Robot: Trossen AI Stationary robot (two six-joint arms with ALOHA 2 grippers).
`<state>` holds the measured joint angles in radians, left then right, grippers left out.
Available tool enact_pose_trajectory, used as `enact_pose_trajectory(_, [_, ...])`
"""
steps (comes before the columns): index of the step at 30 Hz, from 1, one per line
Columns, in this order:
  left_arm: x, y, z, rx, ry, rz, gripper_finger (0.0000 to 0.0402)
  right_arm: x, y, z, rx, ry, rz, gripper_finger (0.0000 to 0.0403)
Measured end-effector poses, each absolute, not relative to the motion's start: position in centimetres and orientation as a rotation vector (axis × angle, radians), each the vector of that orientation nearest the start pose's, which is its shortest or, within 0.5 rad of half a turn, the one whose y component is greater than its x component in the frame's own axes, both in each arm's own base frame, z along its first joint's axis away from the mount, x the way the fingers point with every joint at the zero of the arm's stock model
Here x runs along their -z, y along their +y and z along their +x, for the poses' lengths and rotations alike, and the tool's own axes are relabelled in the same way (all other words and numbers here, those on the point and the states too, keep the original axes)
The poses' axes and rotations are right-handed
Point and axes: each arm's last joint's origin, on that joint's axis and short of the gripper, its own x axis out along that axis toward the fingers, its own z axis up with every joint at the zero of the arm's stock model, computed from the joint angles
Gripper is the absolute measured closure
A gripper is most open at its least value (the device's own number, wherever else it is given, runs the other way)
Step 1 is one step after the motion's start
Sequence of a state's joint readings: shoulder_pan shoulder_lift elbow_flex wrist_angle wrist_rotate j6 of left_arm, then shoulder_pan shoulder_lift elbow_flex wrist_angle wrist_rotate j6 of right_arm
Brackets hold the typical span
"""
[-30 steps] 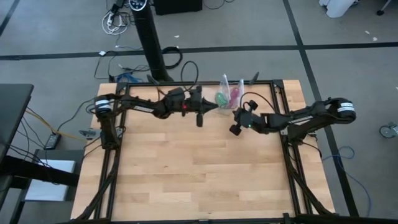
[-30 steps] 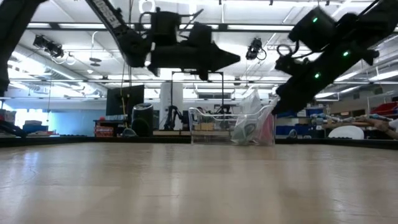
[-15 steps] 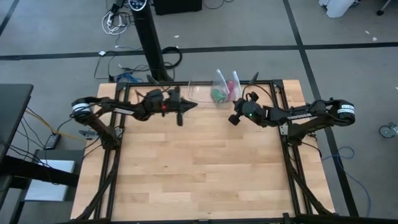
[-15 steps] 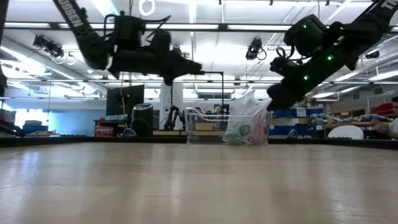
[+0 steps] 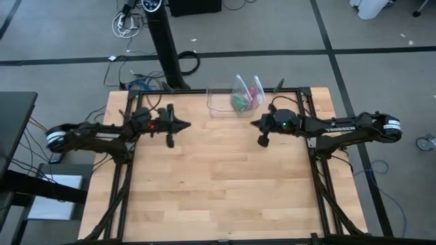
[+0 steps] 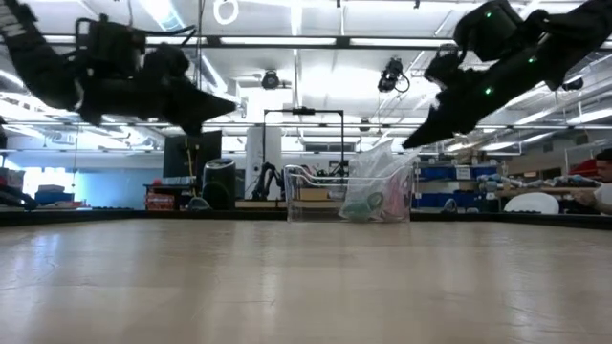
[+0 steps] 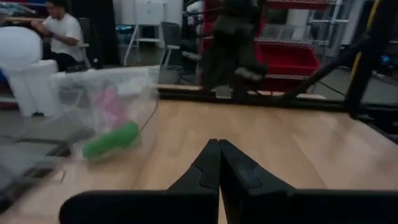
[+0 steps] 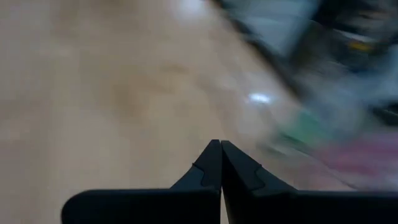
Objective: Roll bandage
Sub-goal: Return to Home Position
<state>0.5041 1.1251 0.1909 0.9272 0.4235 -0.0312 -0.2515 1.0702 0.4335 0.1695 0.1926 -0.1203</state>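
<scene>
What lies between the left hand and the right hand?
Only bare table, in the high view. The left hand and right hand face tip to tip above it; the bin holding the bandage stands off that line.

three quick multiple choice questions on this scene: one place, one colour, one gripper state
1. The bandage sits: A on the floor B inside the clear bin C in a gripper
2. Bandage colour: A white B blue C green
3. The left gripper and right gripper are: A shut, empty B wide open C gripping the bin

1 B, it shows through the bin's wall.
2 C, bright green in the left wrist view.
3 A, each wrist view shows fingers pressed together, nothing between.
</scene>
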Motion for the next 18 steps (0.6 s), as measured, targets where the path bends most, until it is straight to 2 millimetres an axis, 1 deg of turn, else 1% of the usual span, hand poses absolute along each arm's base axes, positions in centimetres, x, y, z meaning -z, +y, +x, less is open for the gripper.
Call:
enact_pose_trajectory(3, [-16.6, 7.3, 15.7, -0.082, 0.036, -0.054, 0.0396, -19.6, -5.3, 20.7, 0.213, 0.448, -0.103, 0.0403])
enact_pose_trajectory(6, [-15.1, 6.3, 14.1, -0.080, 0.042, -0.069, 0.0396, -18.7, -5.0, 20.3, 0.113, 0.433, -0.093, 0.0403])
enact_pose_trajectory(9, [-14.9, 5.9, 13.7, -0.072, 0.087, -0.104, 0.0396, -18.5, -4.7, 19.2, 0.106, 0.377, -0.057, 0.0403])
enact_pose_trajectory(11, [-14.8, 5.6, 13.5, -0.060, 0.110, -0.095, 0.0396, -18.5, -4.3, 18.4, 0.106, 0.324, -0.042, 0.0403])
enact_pose_trajectory(15, [-15.2, 5.1, 13.1, -0.069, 0.102, -0.049, 0.0396, -18.5, -3.3, 16.3, 0.108, 0.191, -0.027, 0.0403])
enact_pose_trajectory(18, [-15.5, 4.8, 12.9, -0.071, 0.089, -0.037, 0.0396, -17.8, -2.6, 14.8, 0.134, 0.127, -0.022, 0.0403])
